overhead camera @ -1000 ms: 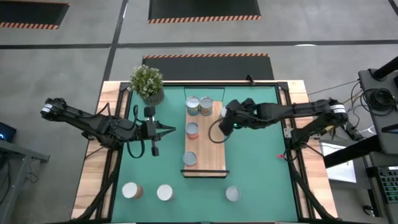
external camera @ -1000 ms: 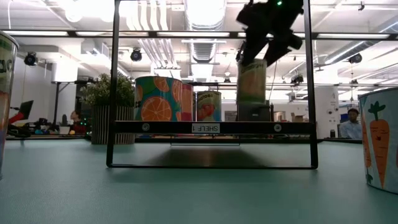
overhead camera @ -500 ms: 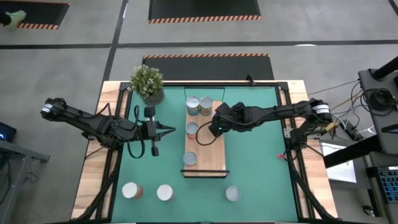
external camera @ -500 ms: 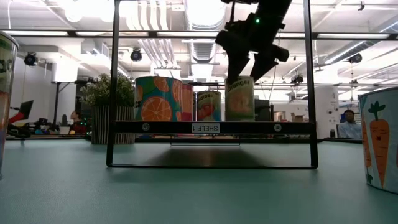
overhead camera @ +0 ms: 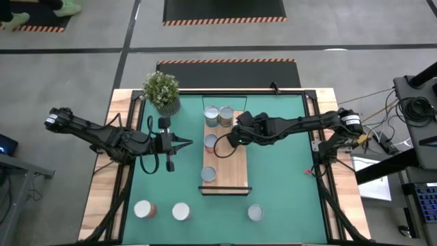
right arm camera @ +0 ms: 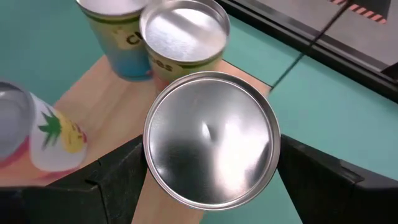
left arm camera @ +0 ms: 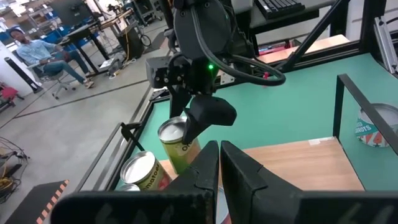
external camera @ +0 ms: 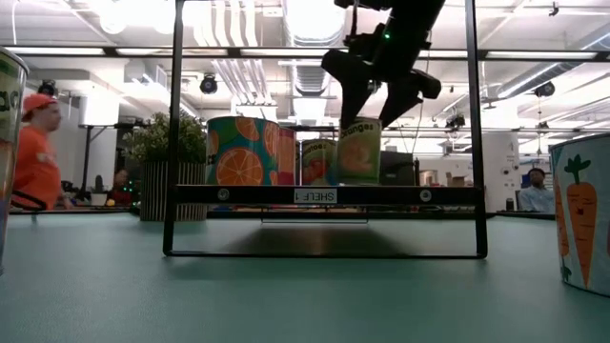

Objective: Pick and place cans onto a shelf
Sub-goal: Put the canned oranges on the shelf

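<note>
Right gripper [overhead camera: 229,139] over shelf [overhead camera: 235,174], fingers [right arm camera: 118,171] open on both sides of orange-labelled can [right arm camera: 211,137] — can upright, bottom on or just above plank, cannot tell which. Two more cans [overhead camera: 218,116] just beyond it at shelf's far end, one [overhead camera: 211,143] beside it, another [overhead camera: 208,174] nearer dark strip. Three cans [overhead camera: 180,211] on green mat [overhead camera: 287,178], off shelf. Left gripper [overhead camera: 188,143] clenched shut, empty, hovering left of shelf. Potted plant [overhead camera: 161,90] at mat's far left corner.

Bright overhead ceiling lights [external camera: 315,14] glare in the low view; soft shadow lies under the shelf [external camera: 324,195]. The nearest can [external camera: 583,214] looks blurred.
</note>
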Available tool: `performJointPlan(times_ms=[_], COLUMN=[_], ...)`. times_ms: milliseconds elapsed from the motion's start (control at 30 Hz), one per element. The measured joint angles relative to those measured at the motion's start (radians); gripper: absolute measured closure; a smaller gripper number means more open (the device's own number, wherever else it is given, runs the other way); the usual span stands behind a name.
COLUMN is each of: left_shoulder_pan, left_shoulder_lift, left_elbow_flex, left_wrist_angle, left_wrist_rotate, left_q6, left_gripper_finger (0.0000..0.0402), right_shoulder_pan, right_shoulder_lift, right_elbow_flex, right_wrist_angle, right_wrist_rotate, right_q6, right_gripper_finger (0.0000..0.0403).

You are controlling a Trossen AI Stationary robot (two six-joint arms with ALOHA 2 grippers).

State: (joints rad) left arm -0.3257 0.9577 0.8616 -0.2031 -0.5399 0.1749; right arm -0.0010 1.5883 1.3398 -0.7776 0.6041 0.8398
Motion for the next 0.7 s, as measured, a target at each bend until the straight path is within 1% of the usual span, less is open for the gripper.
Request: performJointPlan(times_ms=[333,700], left_shoulder_pan=[0.0,0.0], left_shoulder_lift=[0.0,0.0], left_elbow_flex=[0.0,0.0], left_wrist_angle=[0.0,0.0], left_wrist_rotate=[0.0,0.0], left_q6=[0.0,0.0], left_gripper_finger=[0.0402,0.0402], right_shoulder_pan=[0.0,0.0], right_shoulder_lift=[0.001,0.001], right_elbow_flex=[-0.02,-0.033], right_wrist_angle=[0.006,0.022], right_wrist_rotate=[0.0,0.001], right_q6=[0.032,0.023], right_gripper_finger=[0.0087,0.0087])
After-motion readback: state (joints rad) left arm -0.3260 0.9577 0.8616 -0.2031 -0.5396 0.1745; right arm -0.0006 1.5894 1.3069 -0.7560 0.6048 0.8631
